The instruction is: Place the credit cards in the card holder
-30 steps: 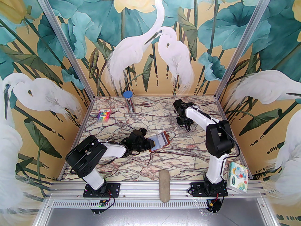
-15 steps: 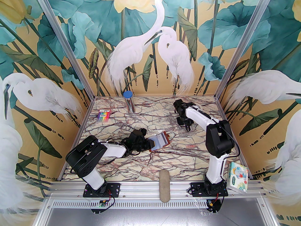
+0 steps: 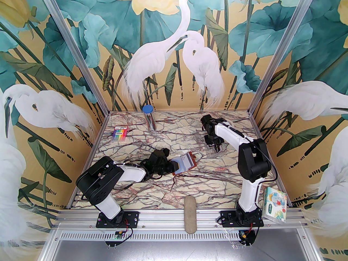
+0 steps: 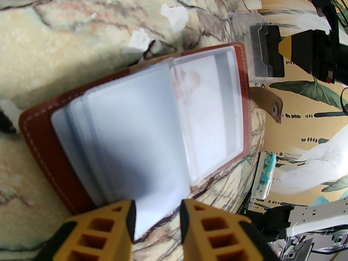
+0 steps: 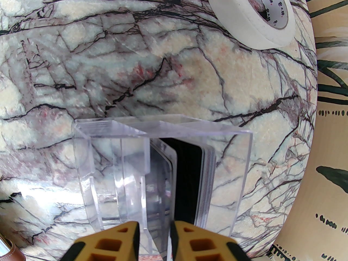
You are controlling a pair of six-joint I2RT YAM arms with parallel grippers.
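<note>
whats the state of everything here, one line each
card holder: open, sleeves fanned
credit cards: on edge in the clear box
left gripper: around a sleeve's edge, grip unclear
right gripper: around one of the cards, grip unclear
tube: upright, capped
tape roll: lying flat

The reddish-brown leather card holder [image 4: 40,134] has white stitching and pale bluish clear sleeves. The thin plastic cards [image 5: 190,178] show a black face and whitish edges inside a colourless clear acrylic box [image 5: 108,159]. The cream marble-patterned desk [image 3: 190,183] is veined black and reddish. The flat pen pack [image 3: 120,133] near the desk's far left corner is rainbow-striped. The left hand [image 4: 157,208] and right hand [image 5: 155,227] are orange-yellow.
</note>
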